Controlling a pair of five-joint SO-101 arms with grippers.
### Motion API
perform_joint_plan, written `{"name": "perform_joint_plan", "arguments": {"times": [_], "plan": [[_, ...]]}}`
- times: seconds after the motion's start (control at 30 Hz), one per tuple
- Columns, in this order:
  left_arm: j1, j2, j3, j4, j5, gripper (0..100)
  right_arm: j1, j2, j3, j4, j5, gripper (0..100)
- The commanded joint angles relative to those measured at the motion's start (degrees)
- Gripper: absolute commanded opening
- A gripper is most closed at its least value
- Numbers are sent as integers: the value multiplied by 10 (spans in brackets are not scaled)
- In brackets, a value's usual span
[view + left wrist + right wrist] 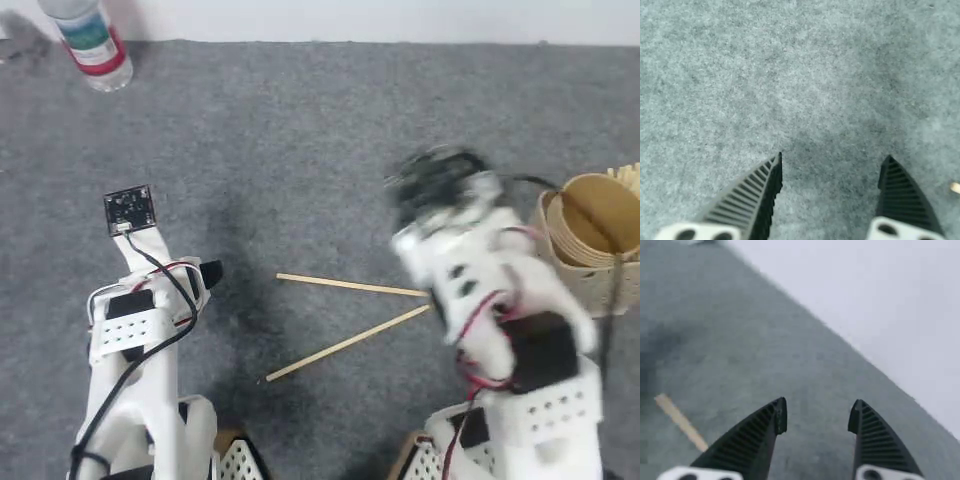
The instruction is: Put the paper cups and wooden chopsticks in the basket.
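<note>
Left pincer (834, 157) agape over grey carpet (790, 75) — white wall (400, 18) beyond

I count two arms, a left arm (135, 335) and a right arm (500, 310). Two loose chopsticks (352, 286) lie outside the one basket (612, 288). In it there's one nested stack of cups (600, 215), several rims, too tight to number. There are also a few stick tips (627, 176), uncountable from here. One bottle (92, 35).
</note>
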Motion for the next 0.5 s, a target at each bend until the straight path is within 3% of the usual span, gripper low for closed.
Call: {"name": "perform_joint_plan", "arguments": {"times": [0.0,0.2,0.47], "plan": [[2,-5,-7,-1,6,297,-44,69,11,26,28,204],[2,-5,-7,-1,6,297,-46,249,58,36,121,204],[2,-5,-7,-1,5,297,-48,482,66,-58,174,204]]}}
